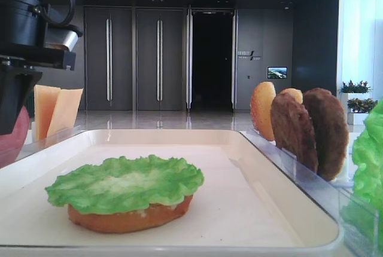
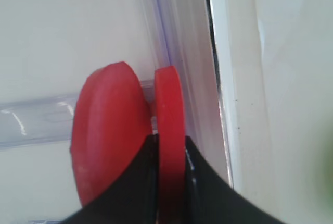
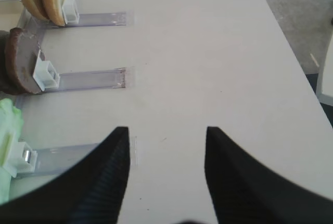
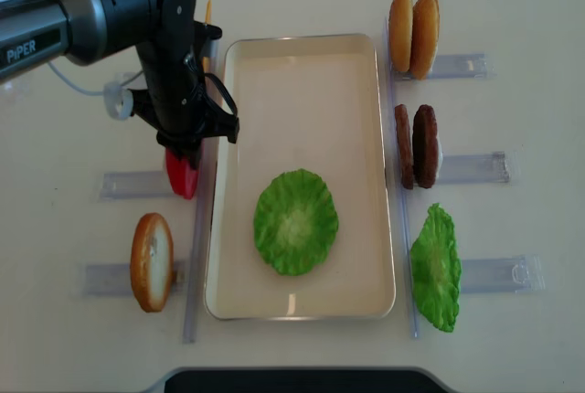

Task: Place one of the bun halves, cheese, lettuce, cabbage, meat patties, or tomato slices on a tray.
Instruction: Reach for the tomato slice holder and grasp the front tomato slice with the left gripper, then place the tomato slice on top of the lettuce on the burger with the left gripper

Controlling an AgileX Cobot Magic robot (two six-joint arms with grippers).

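Observation:
Two red tomato slices stand on edge in a clear rack just left of the tray (image 4: pixel 302 100). My left gripper (image 2: pixel 170 143) is shut on the right-hand tomato slice (image 2: pixel 170 104), one finger on each face. The other tomato slice (image 2: pixel 106 130) leans beside it. From overhead the left gripper (image 4: pixel 186 151) hangs over the tomato slices (image 4: pixel 181 176). On the tray lies a green lettuce leaf (image 4: pixel 295 221) on top of a bun half (image 1: pixel 128 218). My right gripper (image 3: pixel 166 133) is open over bare table, nothing between its fingers.
Clear racks flank the tray. On the right stand two bun halves (image 4: pixel 413 32), two meat patties (image 4: pixel 416 146) and a lettuce leaf (image 4: pixel 434 268). On the left are a bun half (image 4: pixel 152 260) and cheese slices (image 1: pixel 54 110).

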